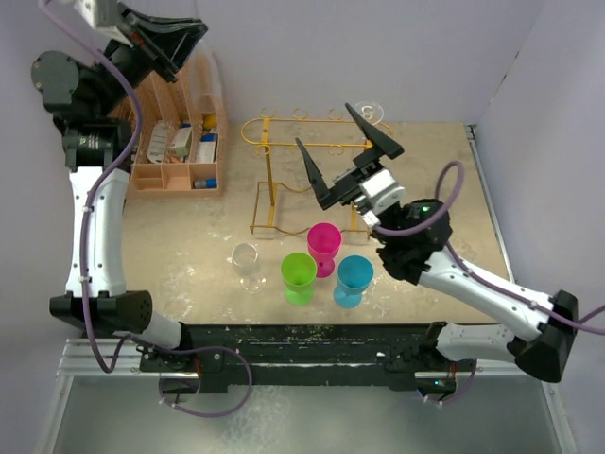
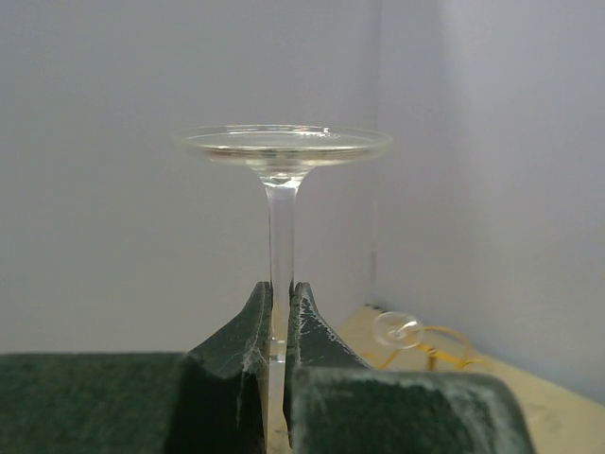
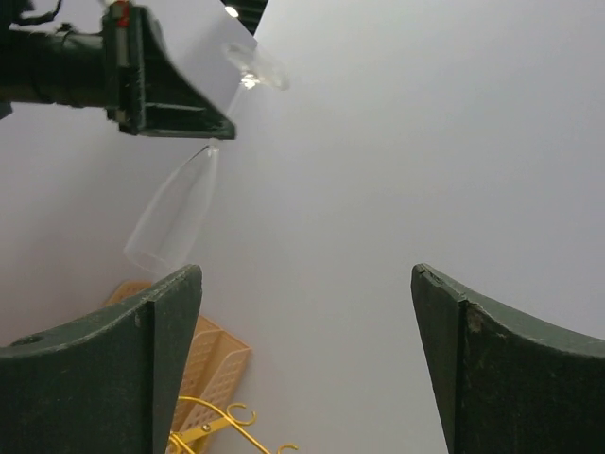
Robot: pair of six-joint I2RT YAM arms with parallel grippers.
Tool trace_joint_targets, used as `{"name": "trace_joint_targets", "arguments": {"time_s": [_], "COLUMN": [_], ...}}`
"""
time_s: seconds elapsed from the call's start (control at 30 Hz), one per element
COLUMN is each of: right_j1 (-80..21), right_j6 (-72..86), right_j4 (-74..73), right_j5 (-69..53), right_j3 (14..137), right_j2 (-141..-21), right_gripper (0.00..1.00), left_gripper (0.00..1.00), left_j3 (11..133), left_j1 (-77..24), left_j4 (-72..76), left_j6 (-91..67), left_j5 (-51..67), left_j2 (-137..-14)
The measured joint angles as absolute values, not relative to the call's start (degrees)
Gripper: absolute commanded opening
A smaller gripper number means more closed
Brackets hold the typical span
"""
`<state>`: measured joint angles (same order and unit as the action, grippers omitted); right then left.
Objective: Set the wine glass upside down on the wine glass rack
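Left wrist view: left gripper (image 2: 281, 295) clenched on stem of clear wine glass (image 2: 281, 218), foot uppermost. Thin gold wire wine glass rack (image 1: 302, 120) lies frame-right of it overhead. Right gripper (image 3: 304, 274) released, empty.

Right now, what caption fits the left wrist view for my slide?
Left gripper shut on the stem of the inverted wine glass, foot uppermost.

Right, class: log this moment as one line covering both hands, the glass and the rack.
left hand: shut on wine glass stem, foot up | right hand: open, empty | rack: this glass not yet hung
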<state>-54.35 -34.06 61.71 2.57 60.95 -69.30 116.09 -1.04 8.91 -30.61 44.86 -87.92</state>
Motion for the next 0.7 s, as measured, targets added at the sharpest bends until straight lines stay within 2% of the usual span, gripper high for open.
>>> {"name": "trace_joint_targets", "arguments": {"time_s": [0.07,0.2,0.4,0.53,0.7], "right_j1": [-54.3,-54.3,-54.4,-54.4,-54.4], "right_j6": [-32.7,-28.9,-23.8,-21.1,-17.9], "right_j4": [57.8,50.8,44.1,39.4,32.9], "right_j5": [2.9,3.8,7.7,10.2,13.1], "right_j3": [60.9,60.9,58.5,56.5,56.0], "right_j2": [-65.9,-59.2,-53.0,-50.8,-48.9], "right_gripper": [1.00,1.00,1.00,1.00,1.00], "left_gripper": [0.00,0.00,0.00,0.00,0.00], "left_j3": [110.9,104.6,101.0,99.7,99.8], "left_j1": [1.9,5.6,6.0,7.1,9.2], "left_j4": [12.1,21.1,30.3,40.0,60.6], "left_j6": [-25.7,-20.4,-18.5,-23.9,-40.2], "left_j5": [44.8,48.0,58.4,64.6,68.1], "left_j2": [-84.9,-83.8,-91.0,-97.8,-108.0]}}
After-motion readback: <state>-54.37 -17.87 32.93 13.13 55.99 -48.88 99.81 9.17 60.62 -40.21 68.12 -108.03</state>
